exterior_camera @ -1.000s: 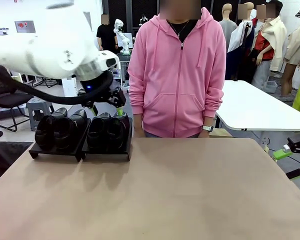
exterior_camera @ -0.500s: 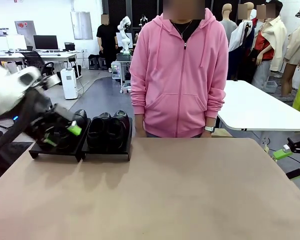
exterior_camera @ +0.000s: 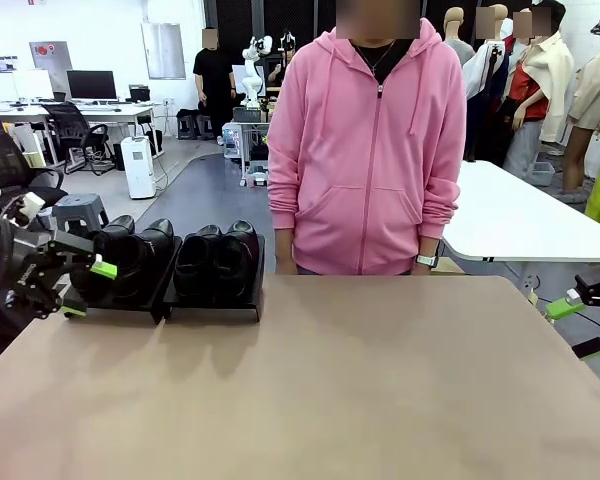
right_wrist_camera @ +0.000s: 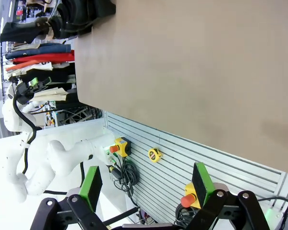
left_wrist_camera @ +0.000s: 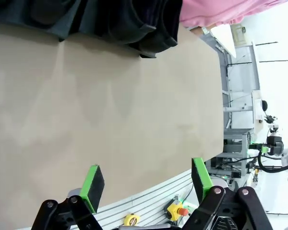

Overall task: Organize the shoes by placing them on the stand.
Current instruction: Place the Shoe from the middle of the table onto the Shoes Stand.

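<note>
Hovering at the table's left edge, my left gripper (exterior_camera: 88,290) is spread, grasping nothing; my right gripper (right_wrist_camera: 146,184) gapes too (off the table's side). All four shoes (exterior_camera: 170,258) sit on the stand (exterior_camera: 215,309).

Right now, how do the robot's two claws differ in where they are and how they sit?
The left gripper sits at the table's left edge, just in front of the stand with the shoes; the right gripper sits off the table's right edge, far from them. The right one appears larger and nearer the camera than the left. Both have green-padded jaws standing open, holding nothing.
</note>
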`<state>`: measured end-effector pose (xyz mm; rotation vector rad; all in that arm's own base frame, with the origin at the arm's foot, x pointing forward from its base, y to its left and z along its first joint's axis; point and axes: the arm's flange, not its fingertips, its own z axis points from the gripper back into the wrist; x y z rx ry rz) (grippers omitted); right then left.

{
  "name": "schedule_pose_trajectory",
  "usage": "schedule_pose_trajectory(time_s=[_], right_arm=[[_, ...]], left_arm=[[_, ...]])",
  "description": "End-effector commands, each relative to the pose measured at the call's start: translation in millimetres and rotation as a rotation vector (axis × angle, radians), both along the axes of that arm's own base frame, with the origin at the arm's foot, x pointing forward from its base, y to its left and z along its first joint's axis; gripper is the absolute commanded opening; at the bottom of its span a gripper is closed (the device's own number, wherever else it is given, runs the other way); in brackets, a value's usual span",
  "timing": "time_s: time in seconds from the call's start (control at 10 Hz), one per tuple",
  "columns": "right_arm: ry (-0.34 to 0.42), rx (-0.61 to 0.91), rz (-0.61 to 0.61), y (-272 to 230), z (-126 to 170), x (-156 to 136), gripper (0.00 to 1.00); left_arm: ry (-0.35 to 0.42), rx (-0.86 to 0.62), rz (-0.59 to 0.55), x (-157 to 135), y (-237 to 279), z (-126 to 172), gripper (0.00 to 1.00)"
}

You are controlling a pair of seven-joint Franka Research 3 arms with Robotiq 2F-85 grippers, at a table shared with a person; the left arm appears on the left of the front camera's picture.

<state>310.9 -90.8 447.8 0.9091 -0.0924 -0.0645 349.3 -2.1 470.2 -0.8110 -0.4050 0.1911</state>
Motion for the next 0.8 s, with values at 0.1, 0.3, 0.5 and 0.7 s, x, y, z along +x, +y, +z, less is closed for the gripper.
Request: schedule_pose_trajectory(time_s=[0.1,0.3,0.5,0.7], right_arm=[[0.011,0.008,-0.008,0.6,4.8,0.3,1.0],[0.011,0.008,-0.008,0.6,4.8,0.3,1.0],[0.011,0.008,-0.008,0.6,4.8,0.3,1.0],[0.011,0.008,-0.008,0.6,4.8,0.3,1.0]], left_arm=[[-0.041,-0.002,-0.003,-7.0,-8.6,18.4,0.95],[-0.041,-0.002,-0.003,-7.0,-8.6,18.4,0.95],[-0.041,-0.002,-0.003,-7.0,-8.6,18.4,0.95],[-0.041,-0.002,-0.003,-7.0,-8.6,18.4,0.95]])
